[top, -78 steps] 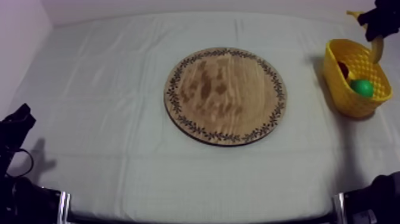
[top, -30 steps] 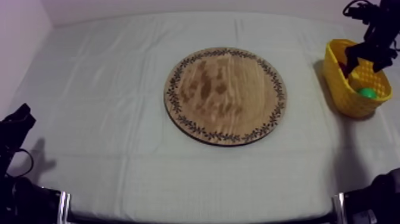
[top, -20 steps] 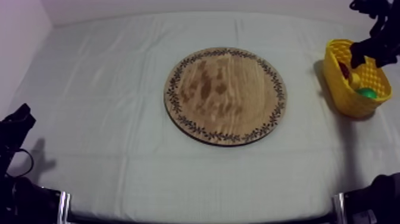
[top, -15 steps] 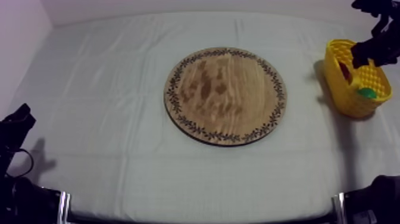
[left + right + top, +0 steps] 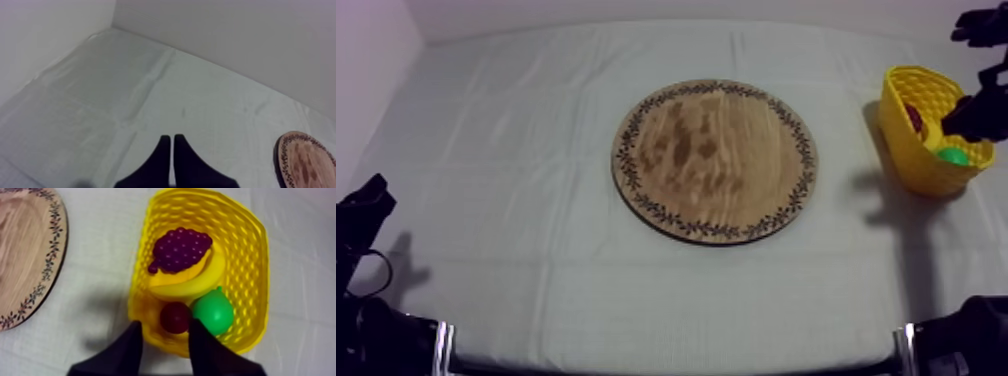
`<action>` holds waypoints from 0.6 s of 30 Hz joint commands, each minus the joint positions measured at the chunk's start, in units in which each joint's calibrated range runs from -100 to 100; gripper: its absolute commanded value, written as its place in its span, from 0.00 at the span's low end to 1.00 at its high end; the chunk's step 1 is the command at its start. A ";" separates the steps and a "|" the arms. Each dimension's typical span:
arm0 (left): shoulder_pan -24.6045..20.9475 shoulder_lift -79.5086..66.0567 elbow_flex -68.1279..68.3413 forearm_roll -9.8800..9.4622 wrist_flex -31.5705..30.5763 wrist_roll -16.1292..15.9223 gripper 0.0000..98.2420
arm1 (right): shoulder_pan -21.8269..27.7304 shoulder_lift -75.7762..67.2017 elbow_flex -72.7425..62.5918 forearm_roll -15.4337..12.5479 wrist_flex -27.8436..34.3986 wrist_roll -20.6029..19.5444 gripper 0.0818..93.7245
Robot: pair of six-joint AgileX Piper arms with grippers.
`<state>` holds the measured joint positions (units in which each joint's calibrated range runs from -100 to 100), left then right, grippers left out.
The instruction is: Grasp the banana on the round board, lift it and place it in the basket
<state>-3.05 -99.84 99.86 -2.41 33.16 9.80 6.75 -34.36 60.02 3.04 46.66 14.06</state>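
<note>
Setting: robot test bench in lab-type room. Evidence noted: work surface is table under wrinkled grey-white cloth (image 5: 516,150); plain pale wall (image 5: 225,45) rises directly behind, two walls meeting at corner. My black left arm (image 5: 366,330) and right arm (image 5: 966,335) sit at table's near edge. Contents read as staged props: round wooden board with patterned rim (image 5: 715,160), yellow plastic lattice basket (image 5: 901,130) holding toy fruit (image 5: 180,250).

No readable text, label, brand, number or sign on wooden board (image 5: 715,160), yellow basket (image 5: 906,150), cloth (image 5: 516,150).

Black tapered left hand (image 5: 171,139), seemingly matte black right hand (image 5: 164,329)
</note>
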 commanded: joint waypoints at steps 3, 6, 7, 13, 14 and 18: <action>-0.02 0.02 0.03 -0.01 -0.01 0.00 0.00 | -0.40 -10.86 7.87 -0.84 -2.65 1.25 0.20; -0.02 0.02 0.03 -0.01 -0.01 0.00 0.00 | -0.39 -16.86 12.40 -2.06 -4.26 2.68 0.12; -0.02 0.02 0.03 -0.01 -0.01 0.00 0.00 | -0.35 -18.86 13.84 -2.64 -4.60 3.38 0.08; -0.02 0.02 0.03 -0.01 -0.01 0.00 0.00 | 0.04 -30.95 21.53 -6.83 -4.36 7.33 0.01; -0.02 0.02 0.03 -0.01 -0.01 0.00 0.00 | 0.09 -32.73 22.70 -7.40 -4.28 7.62 0.01; -0.02 0.02 0.03 -0.01 -0.01 0.00 0.00 | 0.30 -39.28 28.49 -9.42 -5.95 7.69 0.01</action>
<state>-3.05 -99.84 99.86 -2.41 33.16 9.80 7.02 -68.84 85.69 -5.79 41.43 21.89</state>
